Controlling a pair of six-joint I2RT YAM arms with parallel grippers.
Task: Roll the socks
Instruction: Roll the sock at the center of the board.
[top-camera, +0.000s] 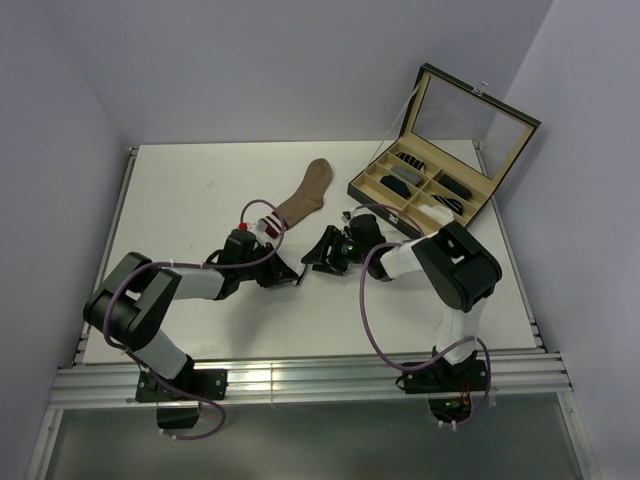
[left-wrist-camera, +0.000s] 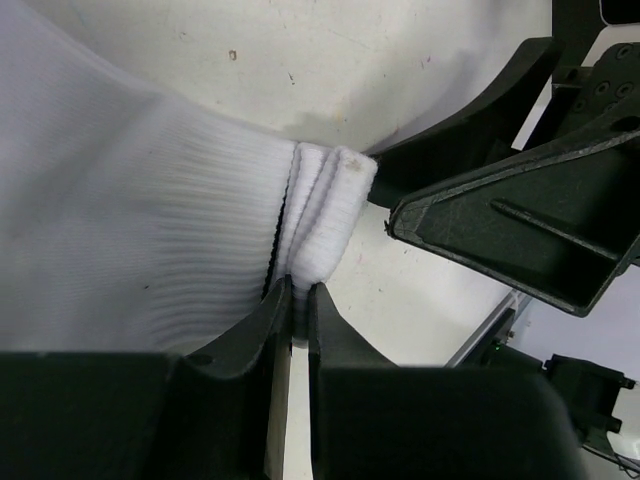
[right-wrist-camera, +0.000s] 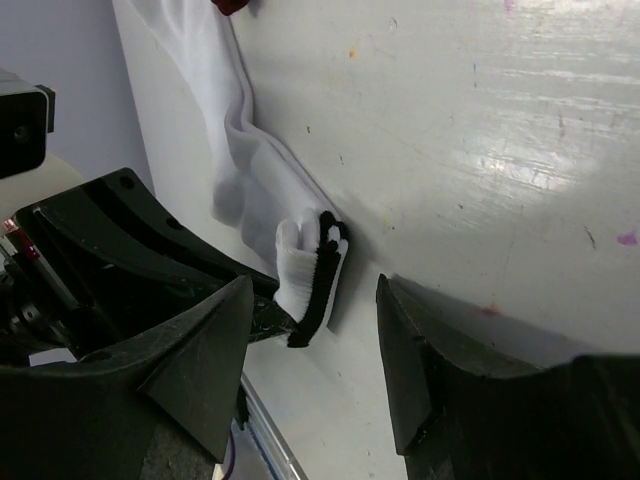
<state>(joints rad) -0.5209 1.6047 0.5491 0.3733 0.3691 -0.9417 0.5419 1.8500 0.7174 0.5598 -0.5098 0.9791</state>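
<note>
The white sock (left-wrist-camera: 120, 230) lies flat on the table. Its cuff end (right-wrist-camera: 312, 262), with a dark stripe, is folded into a small bunch. My left gripper (left-wrist-camera: 300, 292) is shut on that folded cuff and sits low over the table (top-camera: 288, 272). My right gripper (right-wrist-camera: 315, 345) is open, its jaws on either side of the cuff and just short of it; it faces the left gripper (top-camera: 320, 258). The tan-brown sock (top-camera: 305, 193) lies stretched out behind both grippers, its red-and-white striped cuff (top-camera: 262, 220) next to the left wrist.
An open black case (top-camera: 440, 165) with several compartments holding small dark sock rolls stands at the back right, its lid raised. The right gripper's fingers (left-wrist-camera: 520, 220) fill the right side of the left wrist view. The table's metal front rail (top-camera: 300, 380) runs along the near edge.
</note>
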